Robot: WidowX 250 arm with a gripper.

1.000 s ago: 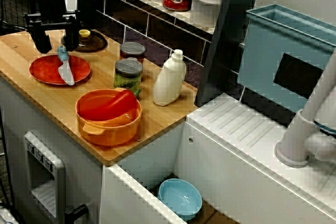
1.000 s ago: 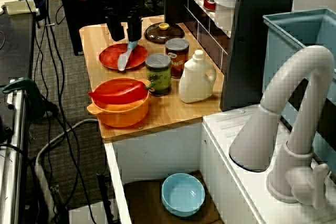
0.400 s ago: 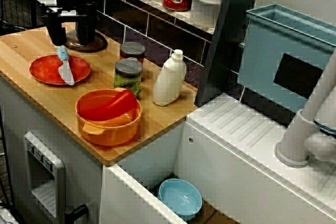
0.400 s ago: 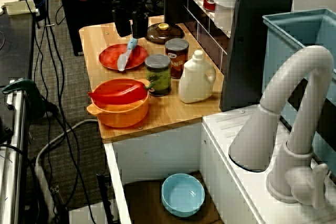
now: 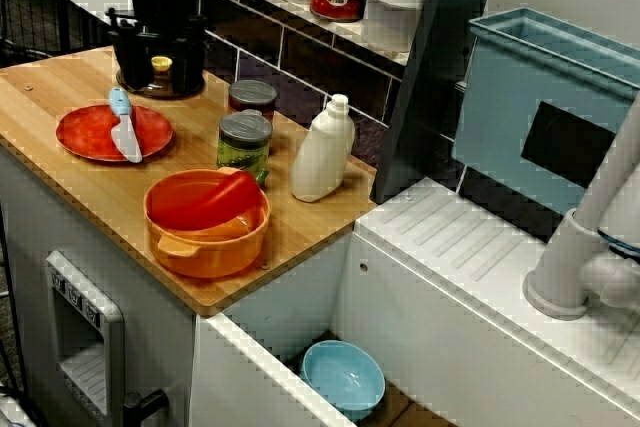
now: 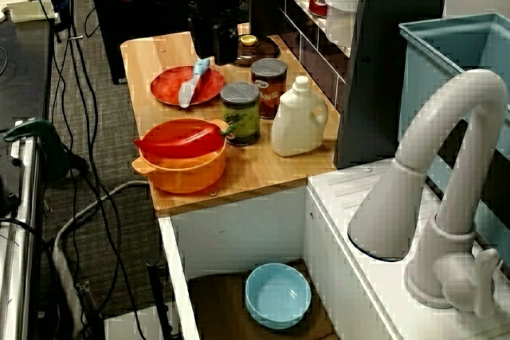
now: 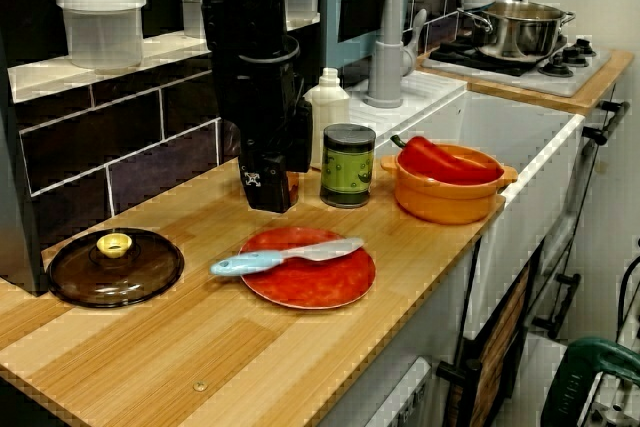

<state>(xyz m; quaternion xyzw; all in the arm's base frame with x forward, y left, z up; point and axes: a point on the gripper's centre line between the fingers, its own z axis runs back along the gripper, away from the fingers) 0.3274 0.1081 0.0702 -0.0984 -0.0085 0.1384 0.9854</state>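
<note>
At the far left end of the wooden counter (image 5: 50,162), the gripper (image 5: 156,52) is hung between the dark glass lid (image 7: 115,267) and the cans, clear of the wood. Jaws are spread wide, nothing gripped. Just nearer, a blue-handled knife (image 7: 285,257) is laid across the red plate (image 7: 320,285).

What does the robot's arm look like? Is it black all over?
Nearly all black, yes. The arm is chunky and boxy, with a rounded collar partway down. It ends in two flat, blocky black jaws. One of them has a white square sticker with a small black pattern on it.
</note>
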